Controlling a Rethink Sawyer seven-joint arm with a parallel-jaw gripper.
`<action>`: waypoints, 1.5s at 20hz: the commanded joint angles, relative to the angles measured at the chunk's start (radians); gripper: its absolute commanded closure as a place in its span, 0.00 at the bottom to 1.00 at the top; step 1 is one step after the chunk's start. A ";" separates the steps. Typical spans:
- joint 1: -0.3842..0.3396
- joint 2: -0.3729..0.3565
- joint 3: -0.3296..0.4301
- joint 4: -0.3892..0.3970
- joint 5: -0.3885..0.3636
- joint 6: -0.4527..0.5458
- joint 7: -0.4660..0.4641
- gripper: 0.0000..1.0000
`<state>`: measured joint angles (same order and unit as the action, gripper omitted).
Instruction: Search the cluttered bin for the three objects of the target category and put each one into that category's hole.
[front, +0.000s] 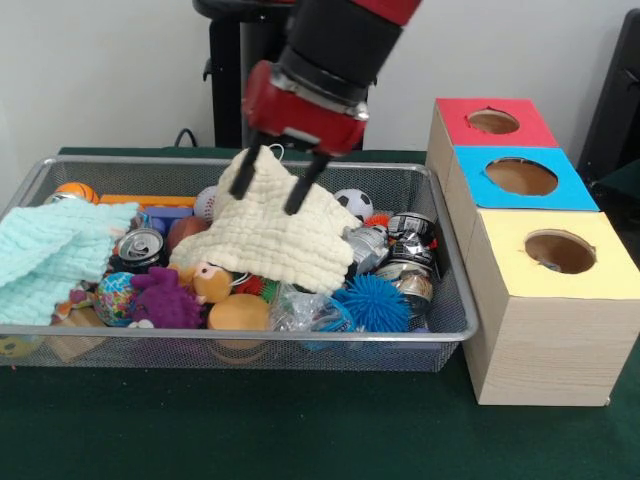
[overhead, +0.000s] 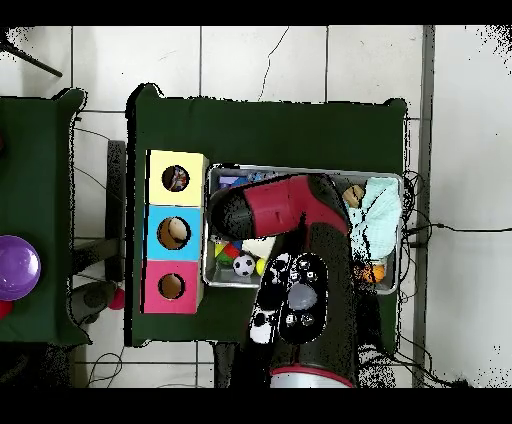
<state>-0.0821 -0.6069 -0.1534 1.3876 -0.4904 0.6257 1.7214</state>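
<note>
The patterned fabric scraps that the task asks for do not show anywhere; I see none on top of the clutter, so I think they lie hidden under other things. In the yellow-topped box's hole (front: 560, 251) something small and dark shows at the left edge, but I cannot tell what it is, so I cannot say that any scrap is already inside. In my judgement, all or most of the search is still left.

The wire mesh bin (front: 240, 338) is my landmark. The yellow-topped box (front: 590, 290) stands just beside the bin's right end, at the front of a row of three boxes; behind it come the blue-topped box (front: 520, 177) and the red-topped box (front: 492, 122).

Over the middle of the bin hangs the gripper (front: 268, 187). Its two black fingers are apart, and they hover above the upper part of the big cream waffle cloth (front: 275, 235), one at each side of its raised corner. They are not clamped on it, as far as I can see. This cloth covers the centre of the bin. At the bin's left end lies the mint-green cloth (front: 55, 255), partly over the rim. Along the bin's front side lie a purple plush toy (front: 165, 298) and a blue spiky ball (front: 372, 303), and near its back side a small football (front: 353, 203).
</note>
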 joint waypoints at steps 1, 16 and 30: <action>-0.122 0.002 0.142 -0.004 -0.131 -0.038 -0.326 0.00; -0.345 0.054 0.260 -0.048 -0.249 0.007 -0.384 0.00; -0.465 0.114 0.393 0.036 -0.115 0.080 -0.254 0.00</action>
<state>-0.5215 -0.5471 0.0849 1.3365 -0.6719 0.6259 1.6372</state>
